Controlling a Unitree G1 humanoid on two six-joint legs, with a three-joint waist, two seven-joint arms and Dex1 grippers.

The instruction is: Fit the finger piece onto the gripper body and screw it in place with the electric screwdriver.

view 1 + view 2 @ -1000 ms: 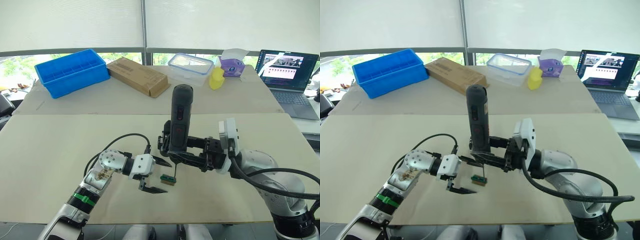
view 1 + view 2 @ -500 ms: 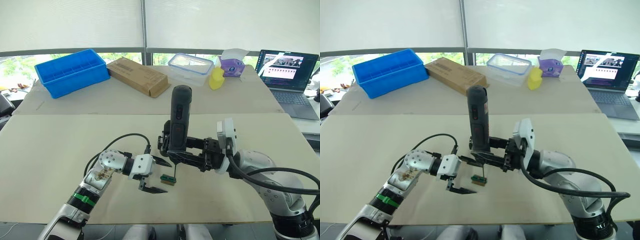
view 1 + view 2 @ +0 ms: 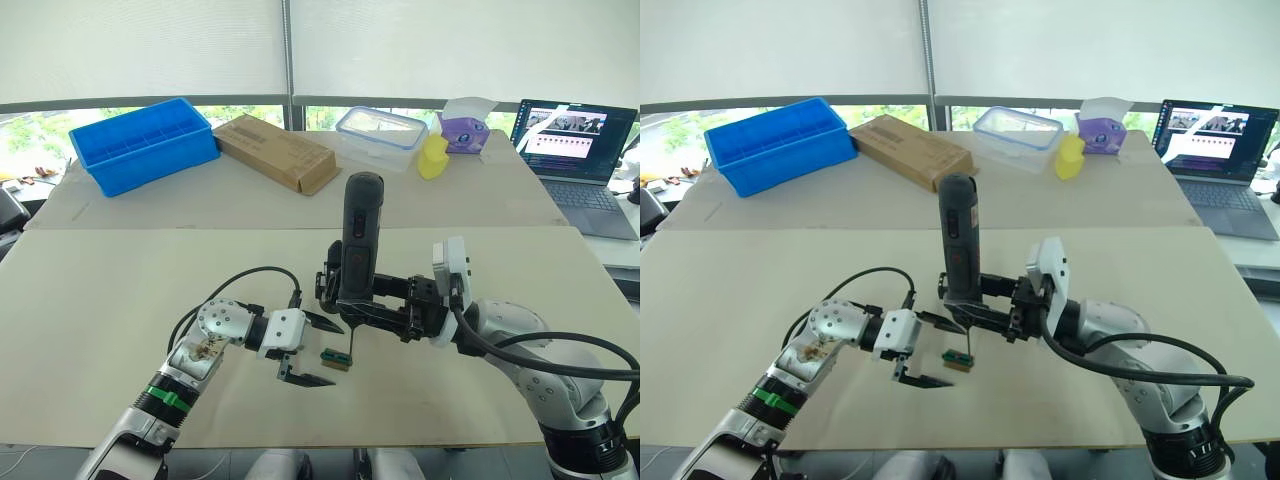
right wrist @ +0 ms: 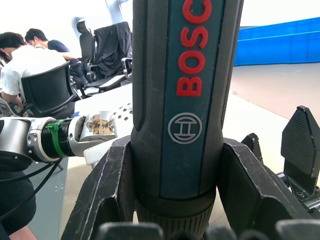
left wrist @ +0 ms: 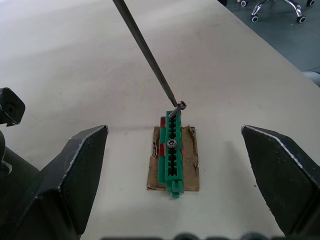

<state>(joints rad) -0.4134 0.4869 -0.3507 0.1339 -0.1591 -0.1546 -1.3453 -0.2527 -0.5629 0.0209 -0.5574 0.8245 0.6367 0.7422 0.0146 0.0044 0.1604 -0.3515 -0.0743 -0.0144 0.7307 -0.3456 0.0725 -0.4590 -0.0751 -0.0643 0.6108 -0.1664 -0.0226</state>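
Right, I've got the electric screwdriver (image 3: 357, 240) upright at frame centre of the head cam, the right gripper (image 4: 170, 200) pinching its lower barrel, jaws clamped on both sides. Its long thin bit (image 5: 147, 57) comes down to a small screw (image 5: 182, 105) at the top end of the green screw holder (image 5: 172, 152), which sits on a brown card scrap on the table (image 3: 100, 300). The left gripper (image 3: 312, 350) has its jaws spread wide, straddling the holder w/o touching it. The finger piece and gripper body I can't pick out. My read: the driver is top-heavy and rigid, smooth casing, so it could twist in the grip; hold low near the collar. The screw is tiny and light, prob. easily knocked off the tip, and the holder is light enough to skid.
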